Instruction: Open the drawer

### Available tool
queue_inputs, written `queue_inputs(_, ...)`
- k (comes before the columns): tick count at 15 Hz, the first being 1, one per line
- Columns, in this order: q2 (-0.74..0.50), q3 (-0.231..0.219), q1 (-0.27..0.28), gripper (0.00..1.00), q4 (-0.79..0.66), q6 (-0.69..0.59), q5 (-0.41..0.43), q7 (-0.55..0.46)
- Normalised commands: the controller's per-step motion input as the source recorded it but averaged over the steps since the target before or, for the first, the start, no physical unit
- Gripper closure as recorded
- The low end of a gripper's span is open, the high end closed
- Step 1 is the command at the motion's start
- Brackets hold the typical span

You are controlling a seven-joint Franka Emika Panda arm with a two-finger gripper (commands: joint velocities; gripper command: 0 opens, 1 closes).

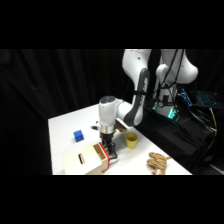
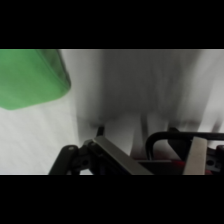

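Black curtains back a white table (image 1: 62,135). Gripper (image 1: 108,148) stands at the red front of the drawer (image 1: 103,152), near the table's front edge; its fingers are open, as the wrist view shows. Wooden box (image 1: 82,161) with a dark top slot holds the drawer; its contents are hidden. Black wire handle (image 2: 172,137) shows in the wrist view. Yellow cup (image 1: 131,140) stands just beside the gripper, interior unseen. Blue cube (image 1: 78,135) lies toward the left edge.
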Motion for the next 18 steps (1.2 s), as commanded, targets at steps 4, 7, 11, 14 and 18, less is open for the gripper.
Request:
queue_inputs(4, -0.33, -0.065, -0.002, 0.0, -0.49, 0.12, 0.039, -0.16)
queue_inputs(7, -0.35, -0.089, 0.022, 0.0, -0.41, 0.07, 0.007, -0.15)
queue_inputs(11, -0.38, -0.11, 0.079, 0.0, -0.34, -0.01, -0.036, -0.11)
queue_inputs(14, -0.38, -0.062, 0.06, 0.0, -0.24, -0.14, -0.03, -0.12)
queue_inputs(18, -0.41, 0.016, 0.0, 0.0, -0.18, -0.27, 0.003, -0.16)
